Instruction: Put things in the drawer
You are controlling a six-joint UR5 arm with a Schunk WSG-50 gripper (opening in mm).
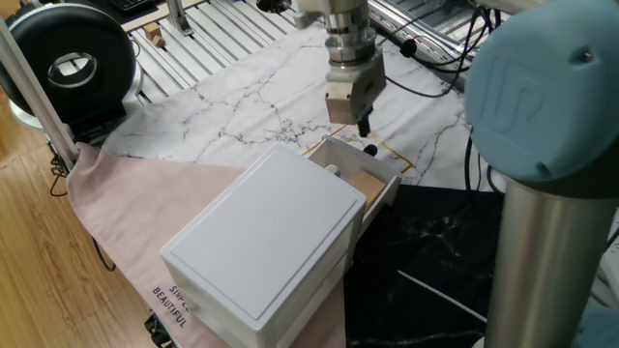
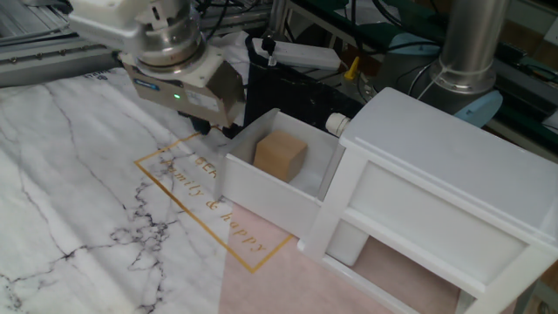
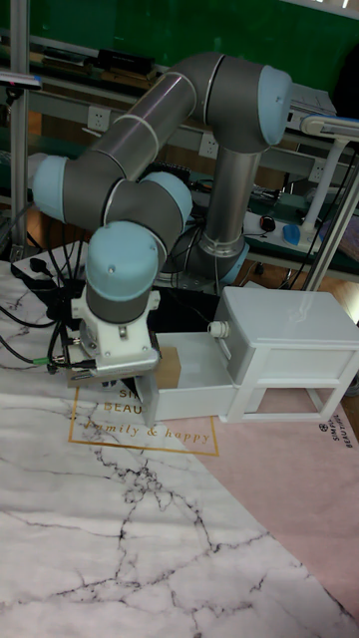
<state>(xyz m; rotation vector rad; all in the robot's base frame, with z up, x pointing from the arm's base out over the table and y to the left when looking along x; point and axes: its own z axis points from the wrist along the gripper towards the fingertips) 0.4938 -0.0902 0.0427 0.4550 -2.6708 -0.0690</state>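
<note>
- One fixed view: the gripper (image 1: 363,124) is seen just beyond the open drawer (image 1: 360,172), low over its far front corner; the jaw gap cannot be told.
- The other fixed view: the wooden cube (image 2: 280,156) is seen resting inside the drawer. A skewed push could jam it.
- Tall fixed view: the drawer front is partly hidden, so a missed contact is possible.

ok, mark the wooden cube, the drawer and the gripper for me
wooden cube (image 2: 281,155), the other fixed view, on its front face.
drawer (image 2: 261,187), the other fixed view, on the plain front panel.
gripper (image 1: 364,126), one fixed view, between the tips of its fingers.
</note>
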